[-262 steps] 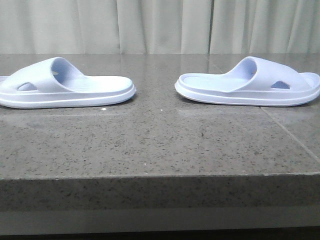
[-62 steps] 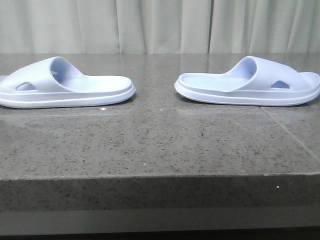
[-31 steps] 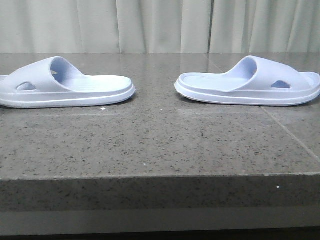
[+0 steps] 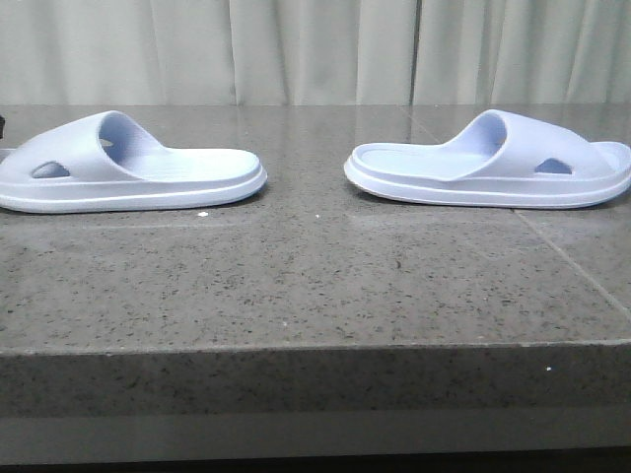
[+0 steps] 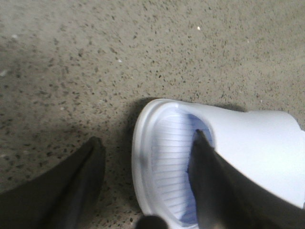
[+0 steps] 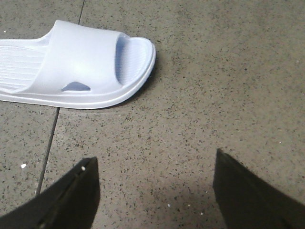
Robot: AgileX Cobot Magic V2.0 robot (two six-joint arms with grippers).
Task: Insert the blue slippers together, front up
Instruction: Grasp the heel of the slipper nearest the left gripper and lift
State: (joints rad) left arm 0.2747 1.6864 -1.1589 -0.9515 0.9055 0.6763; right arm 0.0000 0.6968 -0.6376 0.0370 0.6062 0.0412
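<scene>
Two pale blue slippers lie sole-down on the grey stone table, heels facing each other: the left slipper (image 4: 128, 169) and the right slipper (image 4: 493, 166). My left gripper (image 5: 147, 137) is open and straddles the left slipper's (image 5: 162, 157) toe rim. One finger (image 5: 209, 171) reaches into the toe opening over the ribbed footbed. The other finger (image 5: 81, 176) is outside, over the table. My right gripper (image 6: 155, 156) is open over bare stone, a short way from the toe end of the right slipper (image 6: 86, 67). It holds nothing.
The speckled stone table (image 4: 315, 286) ends in a front edge (image 4: 315, 345) close to the camera. A tile seam (image 4: 572, 266) runs under the right slipper. A pale curtain (image 4: 315, 49) hangs behind. A dark sliver (image 4: 2, 126) shows at the front view's left edge.
Both slippers lie where they did. A dark sliver has come into the front view at the left edge beside the left slipper's toe.
</scene>
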